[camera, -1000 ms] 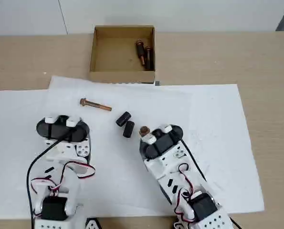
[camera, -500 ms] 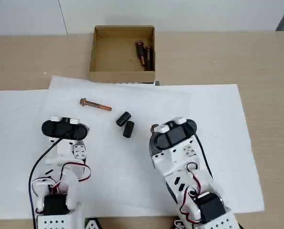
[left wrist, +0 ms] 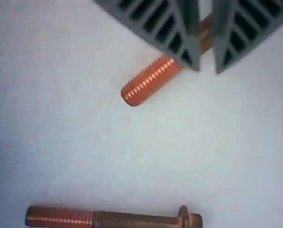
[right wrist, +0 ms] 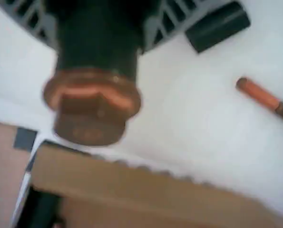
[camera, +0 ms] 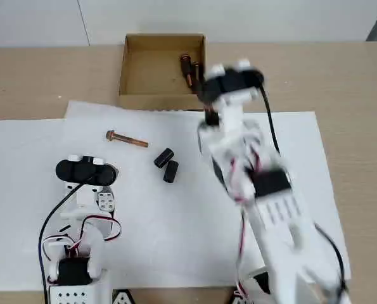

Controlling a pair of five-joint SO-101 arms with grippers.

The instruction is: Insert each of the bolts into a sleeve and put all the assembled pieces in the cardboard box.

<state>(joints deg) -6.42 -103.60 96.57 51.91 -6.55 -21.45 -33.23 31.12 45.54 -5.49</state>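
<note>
Right gripper (right wrist: 97, 33) is clamped around the black sleeve of an assembled piece (right wrist: 92, 80), with the copper bolt head poking out the end. It hangs right at the near wall of the cardboard box (right wrist: 131, 185), over the edge of the white paper (camera: 289, 190), and isn't inside yet. So I'd call this the drop-off step for this one. What look like 2 finished pieces (camera: 189, 68) already sit in the box. Next move, imo: carry it past the wall, then let go low over the box floor so it doesn't bounce out. After that, 2 loose sleeves (camera: 170, 171) and a spare bolt (camera: 127, 139) wait on the paper. Left gripper (left wrist: 206, 66) sits low, right over a second bolt (left wrist: 148, 85). It's not actually gripping it.
</note>
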